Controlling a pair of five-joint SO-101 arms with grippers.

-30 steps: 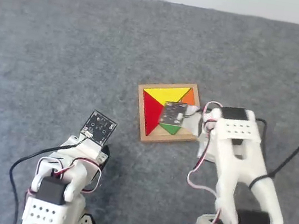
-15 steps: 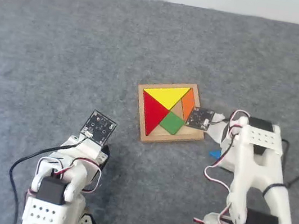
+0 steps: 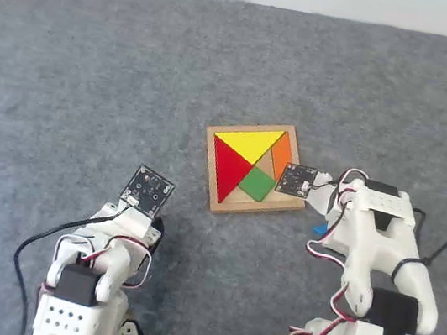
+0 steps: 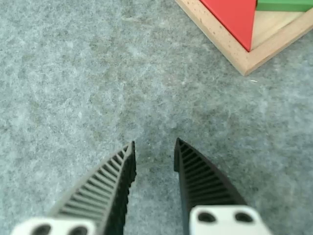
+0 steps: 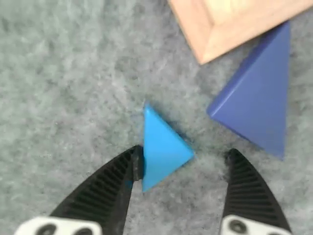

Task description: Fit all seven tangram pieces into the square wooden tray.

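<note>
At mid-frame in the high view, on the grey counter [image 3: 94, 71]: the square wooden tray [image 3: 258, 210], already holding the yellow piece [image 3: 251, 146], red piece [image 3: 227, 172], green piece [image 3: 256, 185] and orange piece [image 3: 281, 154], with bare wood left toward its right side; just right of it, the right arm [image 3: 374, 234], lowered over a light-blue triangle [image 3: 320, 230] peeking from beneath, probably meant for that gap; at lower left, the left arm [image 3: 107, 260], well apart from the tray, likely parked to keep clear.

In the left wrist view, left jaws parted narrowly over bare counter, gripping nothing; at upper right of the frame, a tray corner [image 4: 244, 61] with the red piece [image 4: 234, 17] and a sliver of green piece [image 4: 281, 5].

In the right wrist view, right jaws spread wide, straddling the light-blue triangle [image 5: 161, 149]; one jaw touching its edge, the other apart; not clamped, seemingly lined up for a pinch; at right of the frame, a dark-blue triangle [image 5: 259, 110], just beside the tray corner [image 5: 215, 39], lying outside.
</note>
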